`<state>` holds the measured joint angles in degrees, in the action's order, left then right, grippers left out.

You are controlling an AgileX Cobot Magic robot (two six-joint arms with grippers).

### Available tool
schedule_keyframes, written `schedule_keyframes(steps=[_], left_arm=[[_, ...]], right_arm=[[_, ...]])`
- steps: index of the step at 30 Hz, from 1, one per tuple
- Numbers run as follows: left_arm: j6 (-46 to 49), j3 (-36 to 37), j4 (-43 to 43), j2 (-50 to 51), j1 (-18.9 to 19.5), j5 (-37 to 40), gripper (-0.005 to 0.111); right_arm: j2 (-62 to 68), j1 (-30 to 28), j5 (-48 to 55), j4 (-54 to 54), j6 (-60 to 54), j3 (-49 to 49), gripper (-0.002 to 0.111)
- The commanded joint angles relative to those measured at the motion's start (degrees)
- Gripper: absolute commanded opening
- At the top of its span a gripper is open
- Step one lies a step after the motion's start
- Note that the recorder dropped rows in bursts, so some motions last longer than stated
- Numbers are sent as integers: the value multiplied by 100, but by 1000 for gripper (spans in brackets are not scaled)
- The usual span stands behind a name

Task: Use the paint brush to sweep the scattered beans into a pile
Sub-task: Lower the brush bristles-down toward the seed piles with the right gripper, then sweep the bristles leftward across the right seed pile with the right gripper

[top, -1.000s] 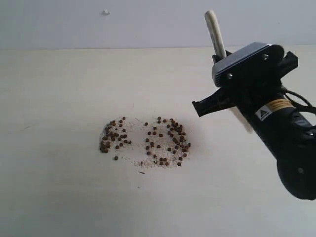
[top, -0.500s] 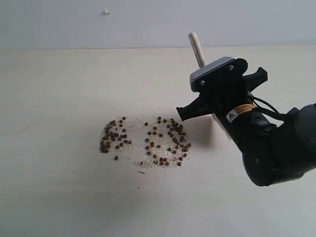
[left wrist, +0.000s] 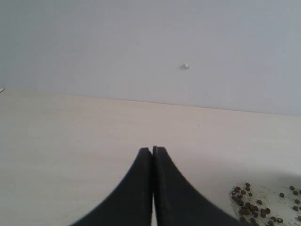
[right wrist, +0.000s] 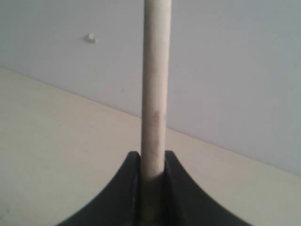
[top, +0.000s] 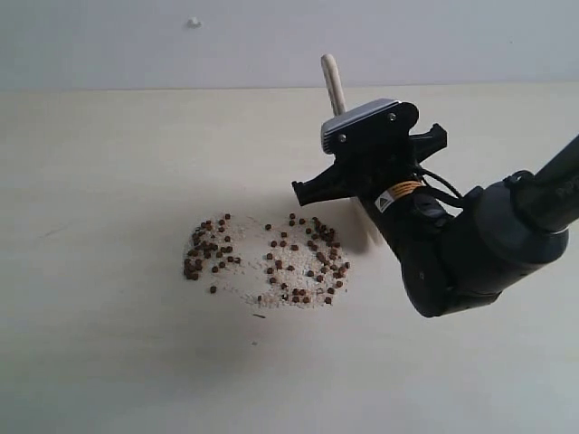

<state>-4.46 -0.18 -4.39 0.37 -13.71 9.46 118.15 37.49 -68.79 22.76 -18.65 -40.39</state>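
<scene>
**A:** Entry one, the beans (top: 267, 262)?

**B:** Dozens of small reddish-brown pellets mixed with fine whitish grains. They lie on the desk (top: 109, 181), just left of and below the centre of the exterior frame. They form two loose clusters with a thin gap between. The left one is denser and the right one is roughly ring-shaped.

**A:** Entry two, the paint brush (top: 334, 83)?

**B:** It has a pale round handle, nearly upright and leaning a little toward the upper left. It stands right of centre in the frame, above and to the right of the ring-shaped cluster. The bristle end is mostly hidden behind the arm, so I cannot tell whether it touches the desk.

**A:** Entry three, the right gripper (right wrist: 153, 160)?

**B:** It is black and pinches the brush handle from both sides. Its arm enters from the right edge of the exterior frame.

**A:** Entry four, the left gripper (left wrist: 153, 153)?

**B:** Its tips are pressed together with nothing between them. It sits over bare desk, and the beans lie off to one side of it.

**A:** Anything else?

**B:** A pale grey wall (top: 271, 36) stands behind the desk. It carries one small white speck (top: 194, 22) at the upper left.
</scene>
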Motion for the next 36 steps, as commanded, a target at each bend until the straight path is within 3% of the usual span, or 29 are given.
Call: schedule_keyframes(steps=[1, 22, 32, 36], left_arm=[[-30, 18, 10, -37, 0, -10, 0], [-30, 18, 10, -37, 0, -10, 0], [-30, 18, 10, -37, 0, -10, 0], [-30, 18, 10, -37, 0, -10, 0]], right_arm=[[52, 22, -117, -147, 100, -75, 0], [52, 22, 92, -2229, 1046, -75, 0], [-517, 22, -117, -1223, 845, -54, 0], [-828, 46, 600, -409, -59, -54, 0]])
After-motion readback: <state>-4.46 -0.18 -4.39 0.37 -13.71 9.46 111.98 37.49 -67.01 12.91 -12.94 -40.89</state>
